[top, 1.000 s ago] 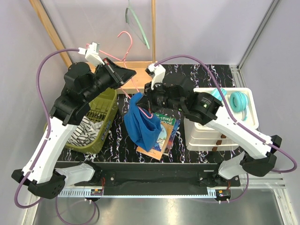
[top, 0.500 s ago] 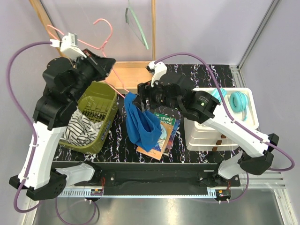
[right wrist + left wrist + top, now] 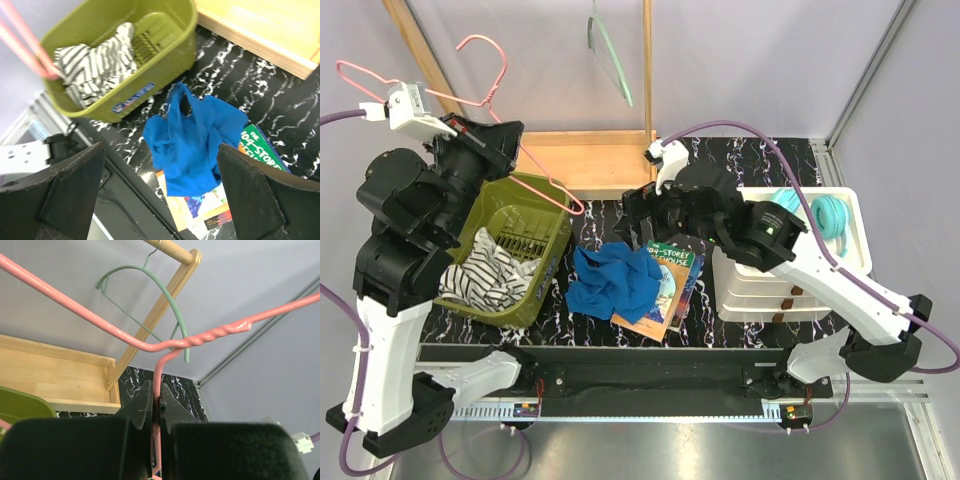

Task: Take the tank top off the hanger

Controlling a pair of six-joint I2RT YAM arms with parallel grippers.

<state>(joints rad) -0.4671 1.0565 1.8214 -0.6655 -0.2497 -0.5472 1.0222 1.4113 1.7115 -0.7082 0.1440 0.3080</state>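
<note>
Left pincer (image 3: 156, 397) pinches the bare pink hanger (image 3: 165, 345), held aloft. Right pincer (image 3: 160, 147), spread wide, hovers above the blue tank top (image 3: 195, 140), crumpled on the worktop (image 3: 760, 160) and a book (image 3: 670, 290).

**Lighting/quality check: bright overhead, soft spots at both wrists**

The top view was bright and diffuse, lit from above. Shadows around the basket (image 3: 505, 215) were short and soft. The steel strip (image 3: 640, 450) on the near side of the basket showed dull glare.

Right wrist: the basket was motion-blurred. The pink hanger (image 3: 27, 39) at its left end was smeared, and the tank top (image 3: 192, 137) right of the basket was slightly soft. The right gripper (image 3: 161, 146) fingers were dark and defocused.

Left wrist: the left gripper (image 3: 156, 395) was black, blurred and underexposed. The hanger wire carried a specular streak.
</note>
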